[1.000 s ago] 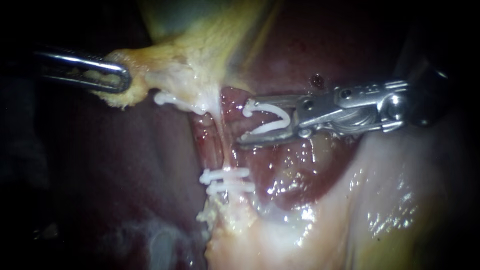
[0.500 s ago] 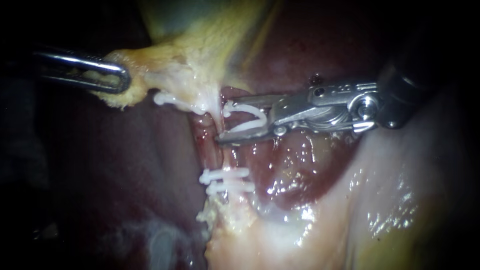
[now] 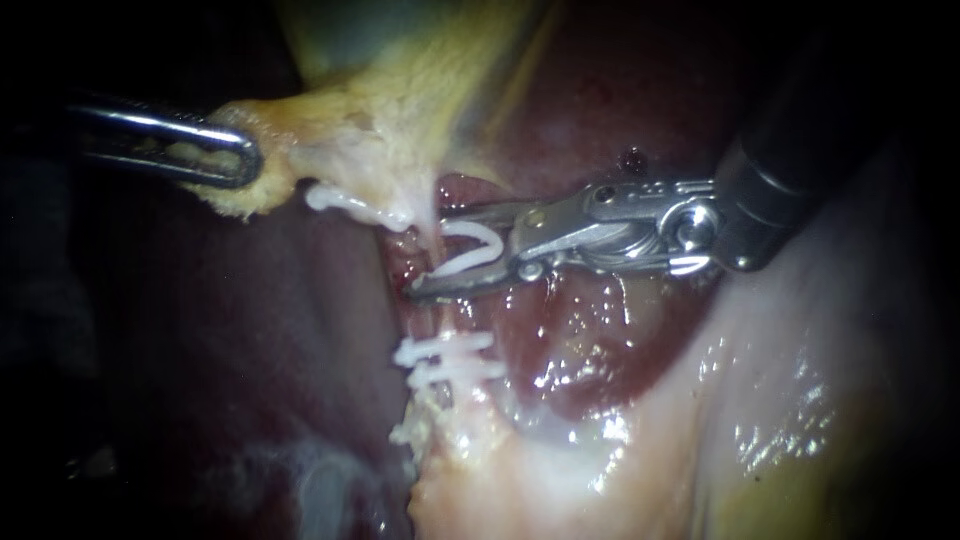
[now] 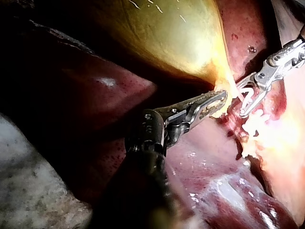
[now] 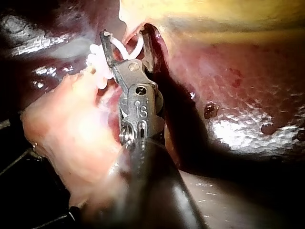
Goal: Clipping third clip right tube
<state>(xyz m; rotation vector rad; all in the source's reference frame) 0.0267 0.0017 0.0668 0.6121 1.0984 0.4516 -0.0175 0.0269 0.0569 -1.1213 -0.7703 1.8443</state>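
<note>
Endoscope view: your right tool (image 3: 428, 252), holding an open clip (image 3: 480, 245), has slid forward around the tube (image 3: 446, 320); left tool (image 3: 235, 160) clamps the gallbladder (image 3: 400, 90). Closing looks next.

No labels. Only small engraved letters "IS" on right instrument (image 5: 125, 38), just behind its jaws.
</note>
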